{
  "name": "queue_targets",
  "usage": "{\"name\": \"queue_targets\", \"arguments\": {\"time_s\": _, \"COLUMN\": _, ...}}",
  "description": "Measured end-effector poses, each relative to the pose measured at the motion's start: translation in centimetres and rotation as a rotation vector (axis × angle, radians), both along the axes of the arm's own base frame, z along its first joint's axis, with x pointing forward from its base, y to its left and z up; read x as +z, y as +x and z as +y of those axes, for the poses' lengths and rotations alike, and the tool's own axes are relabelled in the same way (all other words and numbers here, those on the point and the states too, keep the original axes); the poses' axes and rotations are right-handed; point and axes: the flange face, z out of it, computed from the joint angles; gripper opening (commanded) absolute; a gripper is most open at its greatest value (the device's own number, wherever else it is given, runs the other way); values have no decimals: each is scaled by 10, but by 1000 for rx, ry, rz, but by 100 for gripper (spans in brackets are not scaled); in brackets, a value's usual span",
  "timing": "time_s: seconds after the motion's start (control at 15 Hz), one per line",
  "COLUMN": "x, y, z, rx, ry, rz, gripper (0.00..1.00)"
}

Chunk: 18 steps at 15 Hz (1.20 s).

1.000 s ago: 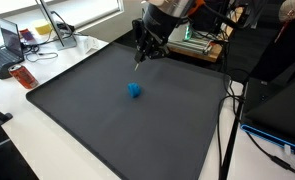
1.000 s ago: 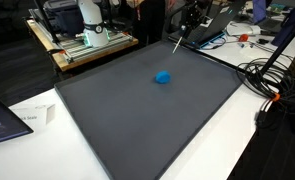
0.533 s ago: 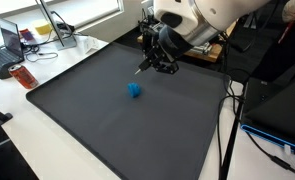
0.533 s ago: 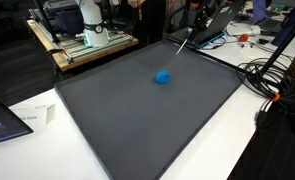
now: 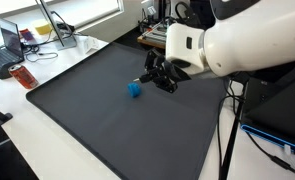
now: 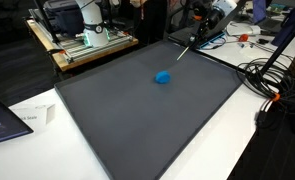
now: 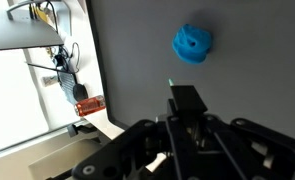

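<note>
Hovering low, tool [image 5: 151,77] closed, near blue ball [image 5: 134,89]

Wide dark grey mat [image 5: 117,135] covering a white table [image 5: 32,140], small blue lump [image 5: 134,89] lying on the mat

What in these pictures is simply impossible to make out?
Blue lump: too blurred in the wrist view and too small in both exterior views to say what it is.
Thin stick: the body of the gripper hides where it is clamped; the wrist view shows only its tip.
Stick tip against the dark mat: how high it hovers, no view settles it.
</note>
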Motion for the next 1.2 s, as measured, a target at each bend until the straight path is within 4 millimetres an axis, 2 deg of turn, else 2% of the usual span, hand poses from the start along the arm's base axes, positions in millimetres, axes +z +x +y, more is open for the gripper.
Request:
{"name": "queue_targets", "arguments": {"time_s": 0.27, "x": -25, "y": 7, "z": 8, "rx": -3, "ry": -39, "rz": 33, "gripper": 3}}
{"name": "queue_targets", "arguments": {"time_s": 0.53, "x": -41, "y": 14, "z": 8, "rx": 7, "ry": -57, "rz": 77, "gripper": 3}}
{"name": "queue_targets", "arguments": {"time_s": 0.93, "x": -53, "y": 26, "z": 7, "rx": 55, "ry": -50, "rz": 136, "gripper": 3}}
{"name": "queue_targets", "arguments": {"time_s": 1.2, "x": -49, "y": 35, "z": 0, "rx": 59, "ry": -34, "rz": 146, "gripper": 3}}
